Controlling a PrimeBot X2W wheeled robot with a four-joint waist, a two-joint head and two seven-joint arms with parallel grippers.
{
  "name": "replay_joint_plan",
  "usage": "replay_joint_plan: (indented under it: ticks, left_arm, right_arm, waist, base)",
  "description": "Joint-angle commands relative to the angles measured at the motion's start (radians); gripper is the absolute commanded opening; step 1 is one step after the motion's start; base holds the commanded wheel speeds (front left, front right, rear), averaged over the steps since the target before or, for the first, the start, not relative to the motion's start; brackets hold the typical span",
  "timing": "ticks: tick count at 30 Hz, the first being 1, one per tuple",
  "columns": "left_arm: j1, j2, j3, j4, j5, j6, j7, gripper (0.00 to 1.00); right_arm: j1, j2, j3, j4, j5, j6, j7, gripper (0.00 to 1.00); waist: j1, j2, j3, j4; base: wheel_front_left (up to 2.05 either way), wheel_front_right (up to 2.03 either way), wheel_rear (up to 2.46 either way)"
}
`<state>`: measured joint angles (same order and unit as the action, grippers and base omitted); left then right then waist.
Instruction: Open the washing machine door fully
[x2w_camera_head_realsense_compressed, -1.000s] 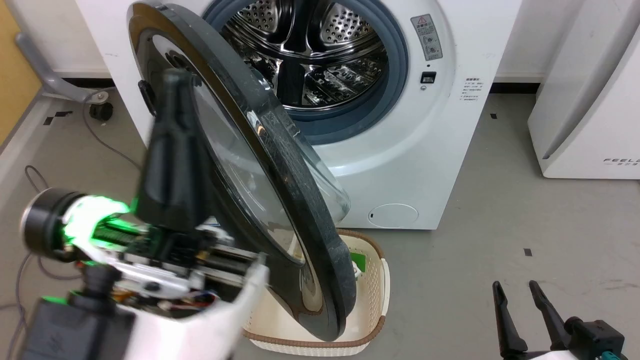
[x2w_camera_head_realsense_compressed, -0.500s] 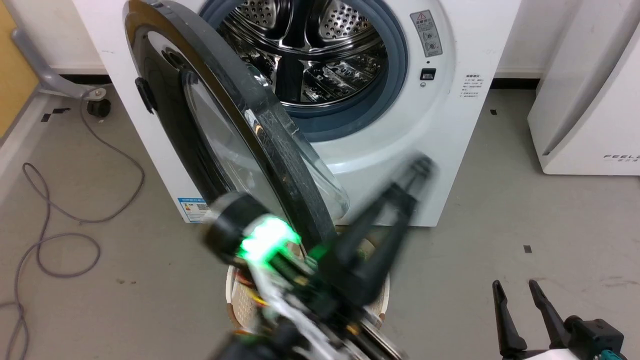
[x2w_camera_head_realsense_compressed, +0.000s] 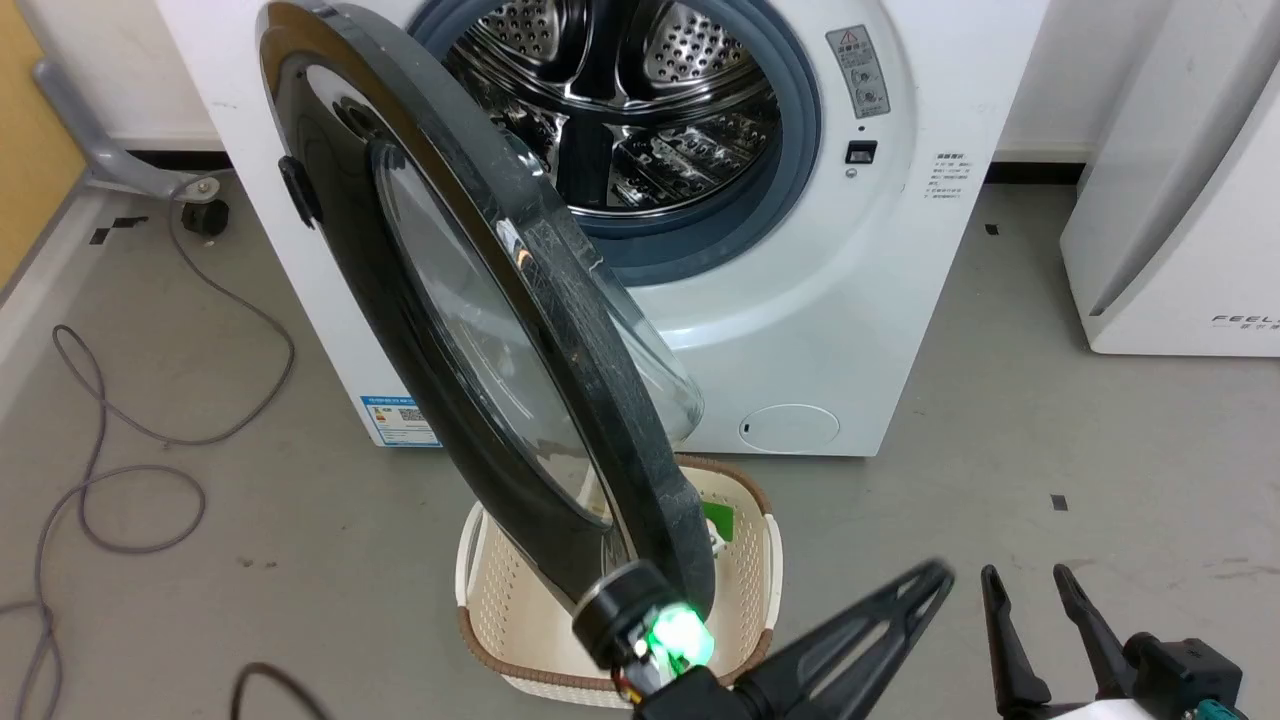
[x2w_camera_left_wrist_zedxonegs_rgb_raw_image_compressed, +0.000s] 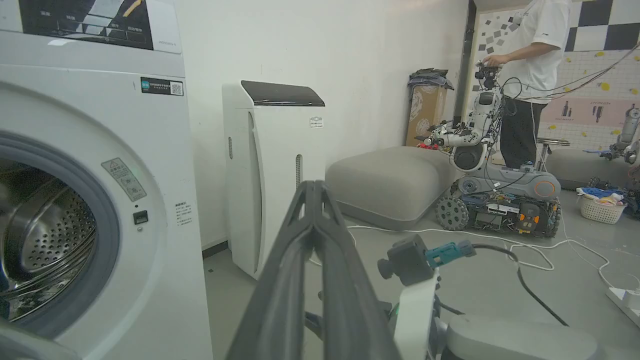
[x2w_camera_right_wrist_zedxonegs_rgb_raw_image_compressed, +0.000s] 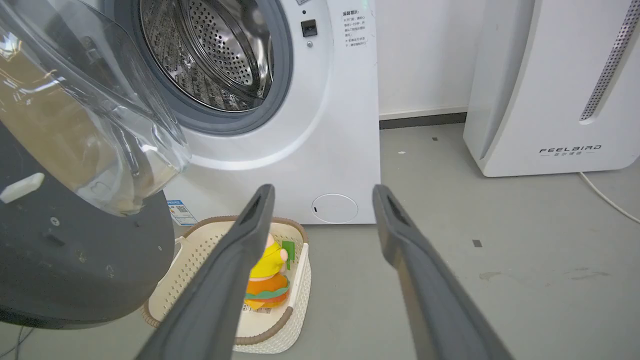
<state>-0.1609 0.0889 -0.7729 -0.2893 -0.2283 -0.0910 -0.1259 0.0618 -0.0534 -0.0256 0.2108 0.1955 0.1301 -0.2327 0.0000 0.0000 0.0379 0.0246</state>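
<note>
The left gripper, closed on nothing, has been swung clear of the washing machine door. The door is left half open at the washing machine's left front edge, so another push is judged necessary. The right gripper is held spread and empty.

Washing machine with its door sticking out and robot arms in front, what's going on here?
A two-armed robot is working on the washing machine. The washing machine door stands partly swung out over a basket. The left gripper, shut and holding nothing, is near the door's lower edge; the right gripper rests open alongside.
</note>
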Motion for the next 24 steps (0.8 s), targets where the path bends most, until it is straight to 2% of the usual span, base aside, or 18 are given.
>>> replay_joint_plan:
  ticks: [1, 10, 24]
  left_arm:
    - [0.022, 0.012, -0.007, 0.015, -0.009, 0.003, 0.017, 0.00]
    - [0.064, 0.032, -0.022, 0.173, -0.039, 0.019, 0.088, 0.00]
    - [-0.086, -0.018, 0.056, 0.418, -0.043, 0.087, -0.025, 0.00]
  right_arm:
    - [-0.001, 0.003, 0.001, 0.001, 0.007, 0.001, 0.000, 1.00]
    - [-0.009, 0.003, 0.007, 0.009, 0.017, 0.001, 0.003, 1.00]
    - [-0.032, 0.003, 0.019, 0.038, 0.030, 0.001, -0.003, 1.00]
  waist:
    - [0.0000, 0.0000, 0.001, 0.001]
    - [0.0000, 0.0000, 0.015, 0.003]
    - [0.0000, 0.0000, 0.040, -0.005]
  base:
    - [0.00, 0.00, 0.00]
    - [0.00, 0.00, 0.00]
    - [0.00, 0.00, 0.00]
